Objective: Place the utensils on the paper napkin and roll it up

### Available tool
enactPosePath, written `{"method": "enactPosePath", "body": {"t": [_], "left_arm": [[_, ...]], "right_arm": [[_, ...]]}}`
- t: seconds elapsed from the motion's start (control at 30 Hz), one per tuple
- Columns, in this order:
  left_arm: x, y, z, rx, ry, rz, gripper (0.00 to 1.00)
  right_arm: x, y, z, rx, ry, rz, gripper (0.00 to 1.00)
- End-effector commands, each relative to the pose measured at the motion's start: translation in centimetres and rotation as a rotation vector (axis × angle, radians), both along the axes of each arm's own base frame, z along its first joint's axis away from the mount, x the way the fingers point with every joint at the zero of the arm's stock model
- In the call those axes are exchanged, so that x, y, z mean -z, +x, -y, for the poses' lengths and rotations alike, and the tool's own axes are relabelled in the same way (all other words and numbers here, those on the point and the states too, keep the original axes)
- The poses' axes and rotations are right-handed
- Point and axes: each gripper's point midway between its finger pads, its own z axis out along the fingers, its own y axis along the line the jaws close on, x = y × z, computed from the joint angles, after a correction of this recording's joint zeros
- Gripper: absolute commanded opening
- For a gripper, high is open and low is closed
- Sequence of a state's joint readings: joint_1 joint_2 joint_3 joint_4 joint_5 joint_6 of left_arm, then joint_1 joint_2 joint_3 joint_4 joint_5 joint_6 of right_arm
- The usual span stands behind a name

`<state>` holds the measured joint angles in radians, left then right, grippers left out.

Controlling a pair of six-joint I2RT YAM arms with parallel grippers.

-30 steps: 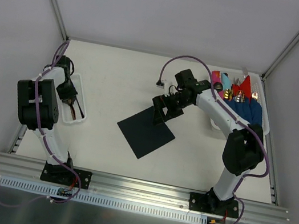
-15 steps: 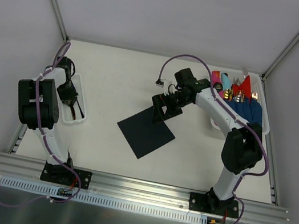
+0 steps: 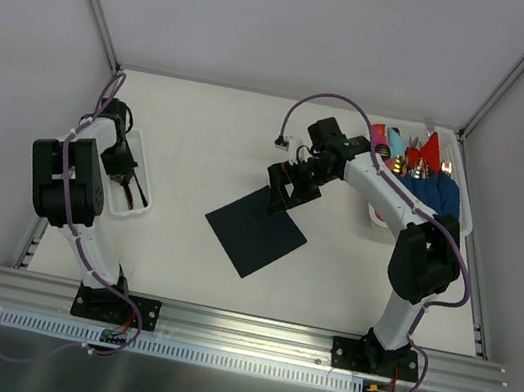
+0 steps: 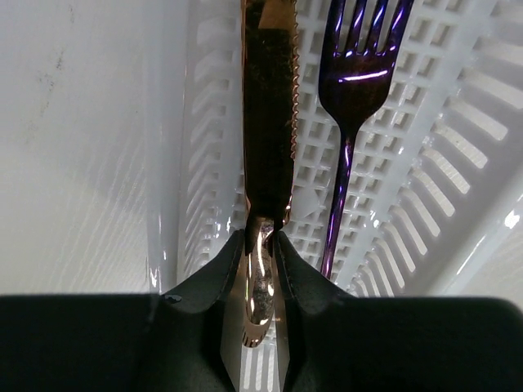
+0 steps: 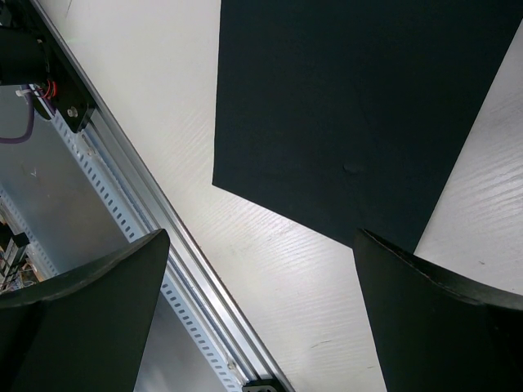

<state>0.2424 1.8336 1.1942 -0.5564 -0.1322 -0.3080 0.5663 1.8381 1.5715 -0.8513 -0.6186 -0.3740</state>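
Note:
The paper napkin (image 3: 256, 231) (image 5: 351, 106) lies flat and near-black at mid-table, a diamond in the top view. A rose-gold knife (image 4: 270, 122) and a purple fork (image 4: 355, 82) lie side by side in the white slotted tray (image 3: 144, 150) (image 4: 458, 163) at the left. My left gripper (image 3: 127, 189) (image 4: 261, 245) is down in that tray, its jaws pressed against both sides of the knife's handle. My right gripper (image 3: 287, 198) (image 5: 261, 245) hangs wide open over the napkin's far corner and holds nothing.
A white bin (image 3: 464, 206) at the back right holds blue, red and pink rolled napkins and more utensils. A metal rail (image 5: 155, 245) runs along the table's near edge. Walls close in the table on three sides.
My left gripper's jaws have narrowed onto the knife handle. The right gripper has shifted slightly toward the back over the napkin's corner. The napkin has not moved.

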Motion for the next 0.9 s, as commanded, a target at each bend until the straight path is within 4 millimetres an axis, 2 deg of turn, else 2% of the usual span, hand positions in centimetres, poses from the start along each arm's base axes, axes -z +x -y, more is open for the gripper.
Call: {"method": "enactPosePath", "body": {"t": [0.0, 0.1, 0.37, 0.5, 0.6, 0.67, 0.73, 0.83, 0.87], "left_arm": [[-1.2, -1.2, 0.0, 0.028, 0.022, -0.011, 0.0], [-2.9, -1.2, 0.0, 0.03, 0.03, 0.031, 0.0], [-5.5, -1.8, 0.0, 0.024, 0.047, 0.065, 0.0], [-7.9, -1.7, 0.1, 0.039, 0.094, 0.09, 0.0], [-10.2, -0.9, 1.6, 0.119, 0.133, 0.103, 0.0], [-12.0, 0.0, 3.3, 0.168, 0.131, 0.135, 0.0], [-13.1, -0.2, 5.0, 0.209, 0.123, 0.137, 0.0], [-14.7, 0.3, 8.8, 0.252, 0.079, 0.186, 0.0], [-14.9, 0.4, 11.0, 0.275, 0.047, 0.198, 0.0]], "right_arm": [[-1.6, 0.0, -0.3, 0.006, 0.035, -0.006, 0.99], [-1.8, -0.2, -0.4, 0.007, 0.04, -0.011, 0.99], [-1.8, -0.4, -0.4, 0.006, 0.044, -0.015, 0.99], [-2.0, -0.3, -0.3, 0.009, 0.044, -0.01, 0.99], [-2.1, -0.4, -0.2, 0.007, 0.044, -0.006, 0.99], [-2.2, -0.3, 0.0, 0.009, 0.045, 0.003, 0.99], [-2.2, -0.2, 0.6, 0.023, 0.044, 0.002, 0.99], [-2.3, 0.3, 1.7, 0.056, 0.047, 0.0, 0.99], [-2.4, 0.7, 2.3, 0.078, 0.053, -0.006, 0.99]]}}
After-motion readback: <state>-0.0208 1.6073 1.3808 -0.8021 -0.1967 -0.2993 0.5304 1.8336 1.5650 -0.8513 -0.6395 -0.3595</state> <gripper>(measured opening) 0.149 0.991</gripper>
